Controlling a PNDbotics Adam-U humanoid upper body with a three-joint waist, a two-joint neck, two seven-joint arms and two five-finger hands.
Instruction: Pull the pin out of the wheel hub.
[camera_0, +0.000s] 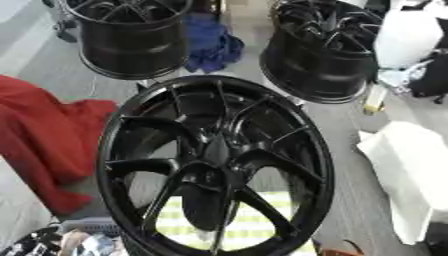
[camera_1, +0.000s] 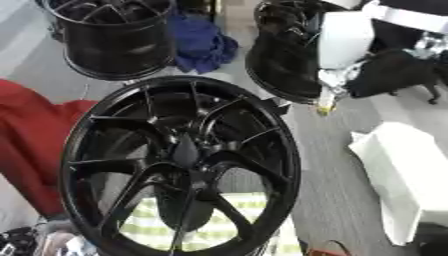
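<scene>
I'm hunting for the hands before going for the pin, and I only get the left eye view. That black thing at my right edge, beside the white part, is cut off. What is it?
Observer: The right eye view shows more of it: a black lumpy shape beside the white rounded part. Whether it is a hand, I cannot tell.
Operator: Anything above it?
Observer: A dark piece with a white band crosses the top right corner.
Operator: And the far right wheel?
Observer: There the white rounded part covers the right side of that black metal wheel rim.
</scene>
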